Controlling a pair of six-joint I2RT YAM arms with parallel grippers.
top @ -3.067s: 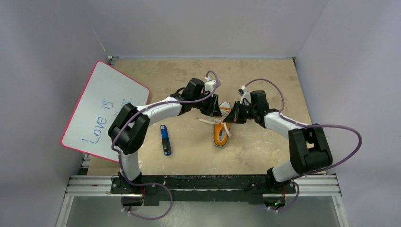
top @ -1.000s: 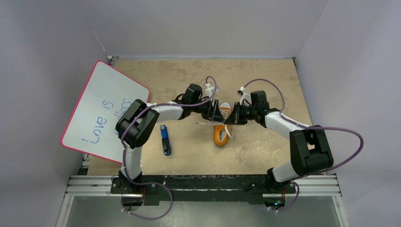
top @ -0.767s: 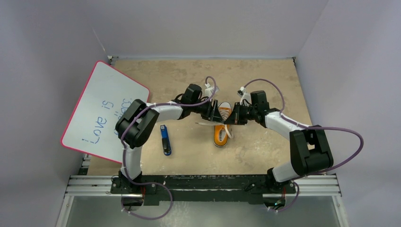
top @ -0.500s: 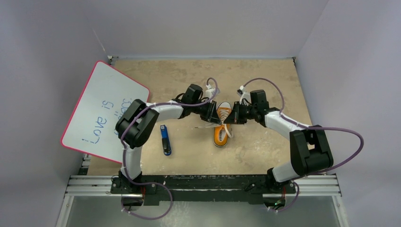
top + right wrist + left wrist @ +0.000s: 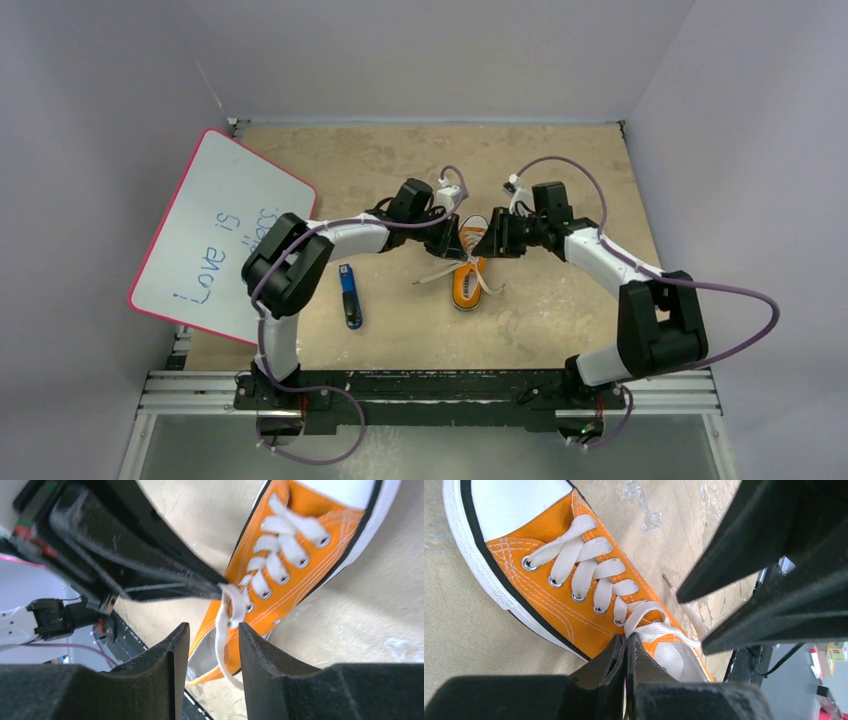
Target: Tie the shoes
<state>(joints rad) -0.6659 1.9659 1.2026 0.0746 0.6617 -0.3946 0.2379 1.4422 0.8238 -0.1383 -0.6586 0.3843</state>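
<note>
The orange sneaker [image 5: 467, 275] lies mid-table, white toe cap toward the back wall; it also shows in the left wrist view [image 5: 549, 605] and the right wrist view [image 5: 325, 562]. My left gripper [image 5: 626, 641] is shut on a white lace loop [image 5: 644, 611] at the top eyelets, by the tongue. In the top view it [image 5: 457, 243] sits over the shoe's left side. My right gripper [image 5: 212, 627] is open just above the shoe's opening, with a hanging lace strand [image 5: 220, 630] between its fingers, not pinched. In the top view it [image 5: 488, 244] faces the left gripper. Loose lace ends [image 5: 435, 276] trail off both sides.
A blue-and-black stapler [image 5: 348, 294] lies left of the shoe. A pink-edged whiteboard [image 5: 215, 235] leans over the table's left edge. Grey walls close the back and sides. The arm bases stand on the rail [image 5: 430, 385] at the near edge.
The left gripper has moved down onto the shoe's top eyelets and holds the lace. The lace that lay stretched to the left still lies that way. The right arm has lifted and opened slightly.
</note>
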